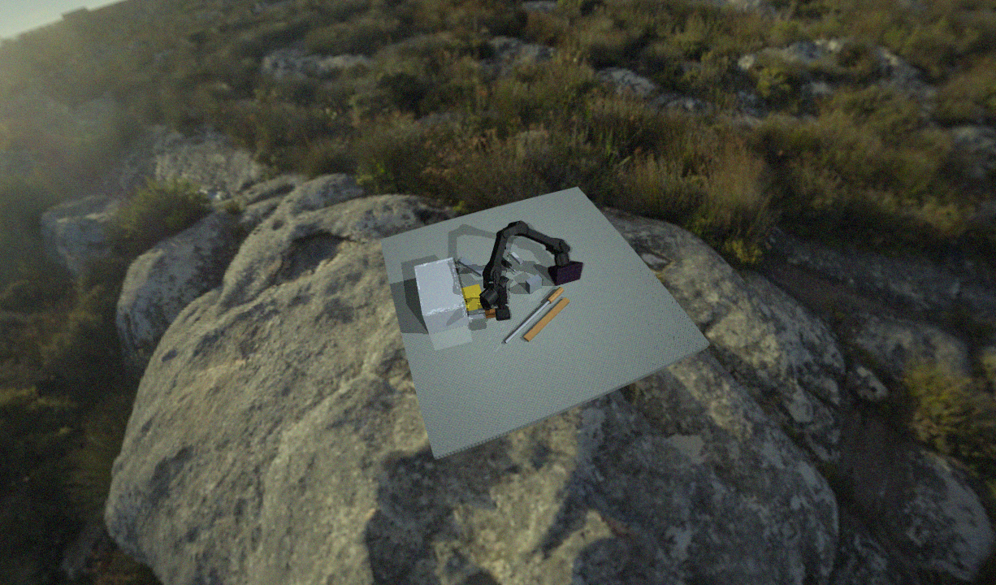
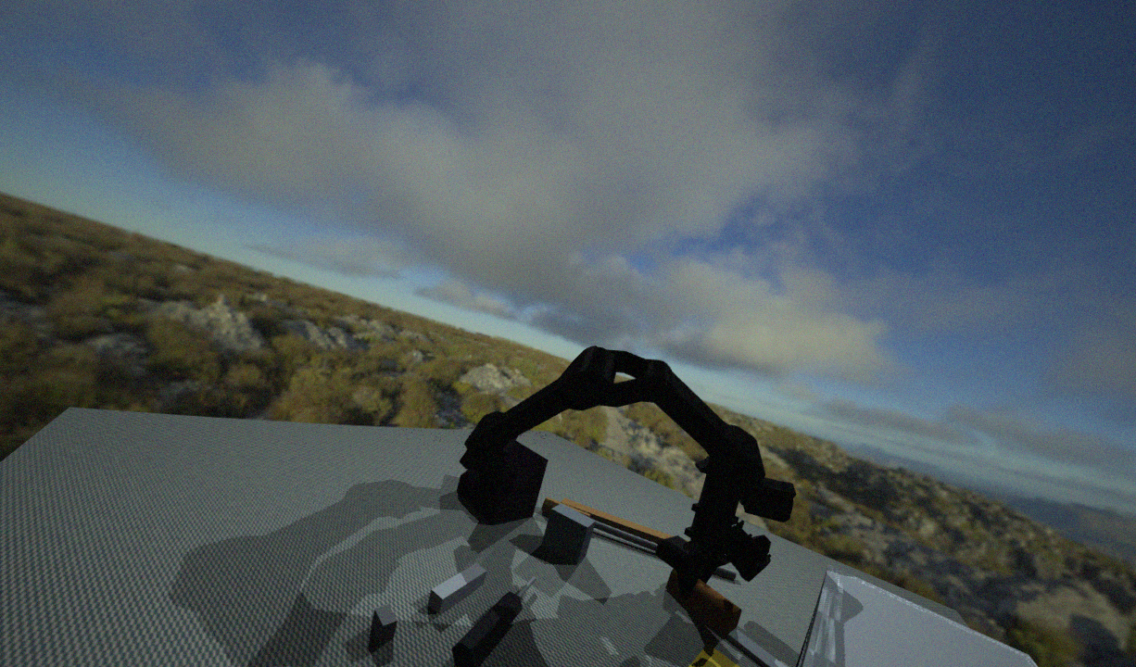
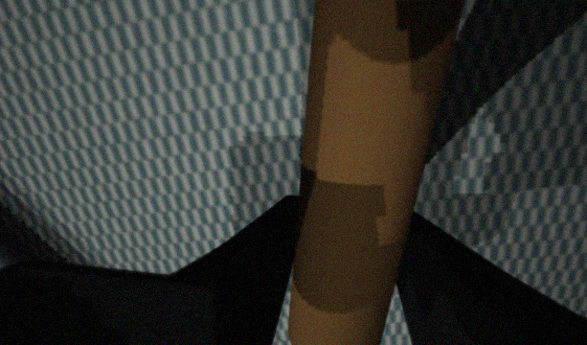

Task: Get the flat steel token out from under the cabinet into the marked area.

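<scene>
Steel token isn't showing in any view; going by the task, it is sitting under the cabinet, exact spot can't be told. Gripper [image 1: 491, 311] [image 2: 689, 580] [image 3: 344, 213] is clamping an orange handle [image 1: 491, 314] [image 2: 709, 610] [image 3: 370, 125], fingers pressing both sides. Clock reads off the top view, 12 at the picture's top. Handle's long axis is running roughly 3 to 9 o'clock; in the exterior view a thin grey shaft [image 2: 752, 647] is continuing from it toward the cabinet. Shaft tip is hidden. Yellow marked area [image 1: 472, 296] [image 2: 715, 660] is lying at about 10 o'clock from the gripper, near. White cabinet [image 1: 439, 283] [image 2: 912, 630] is standing farther out, 9 to 10 o'clock. So the token is probably lying that way too, beyond the yellow. Only one arm, so no choice of side. Next move is likely needing the shaft reaching under toward 9, then drawing back toward 3, probably angling for the yellow.
</scene>
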Tool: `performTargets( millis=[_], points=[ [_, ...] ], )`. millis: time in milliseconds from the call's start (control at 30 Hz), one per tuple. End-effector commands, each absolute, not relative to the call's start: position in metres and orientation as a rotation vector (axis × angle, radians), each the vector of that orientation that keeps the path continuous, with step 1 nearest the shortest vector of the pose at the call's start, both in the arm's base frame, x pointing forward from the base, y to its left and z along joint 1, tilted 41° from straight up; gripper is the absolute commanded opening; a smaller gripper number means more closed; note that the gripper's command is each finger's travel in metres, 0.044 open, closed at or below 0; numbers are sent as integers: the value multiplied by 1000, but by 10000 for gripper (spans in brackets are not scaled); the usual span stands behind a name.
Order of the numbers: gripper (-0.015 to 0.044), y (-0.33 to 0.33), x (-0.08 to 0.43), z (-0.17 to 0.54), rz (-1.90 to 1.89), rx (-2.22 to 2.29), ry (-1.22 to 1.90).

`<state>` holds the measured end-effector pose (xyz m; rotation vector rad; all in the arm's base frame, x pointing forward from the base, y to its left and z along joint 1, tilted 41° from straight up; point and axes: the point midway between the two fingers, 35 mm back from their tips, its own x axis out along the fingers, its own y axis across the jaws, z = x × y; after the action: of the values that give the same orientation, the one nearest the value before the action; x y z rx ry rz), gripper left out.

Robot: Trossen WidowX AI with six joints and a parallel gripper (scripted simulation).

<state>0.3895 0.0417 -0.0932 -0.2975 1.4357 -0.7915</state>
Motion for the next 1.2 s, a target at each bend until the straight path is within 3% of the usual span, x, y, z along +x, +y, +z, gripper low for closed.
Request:
performTargets(
  millis=[0,1167],
  points=[
    [0,40,396,-92,-789,-294,1435],
    [0,20,396,-79,-791,-296,1435]
  ],
)
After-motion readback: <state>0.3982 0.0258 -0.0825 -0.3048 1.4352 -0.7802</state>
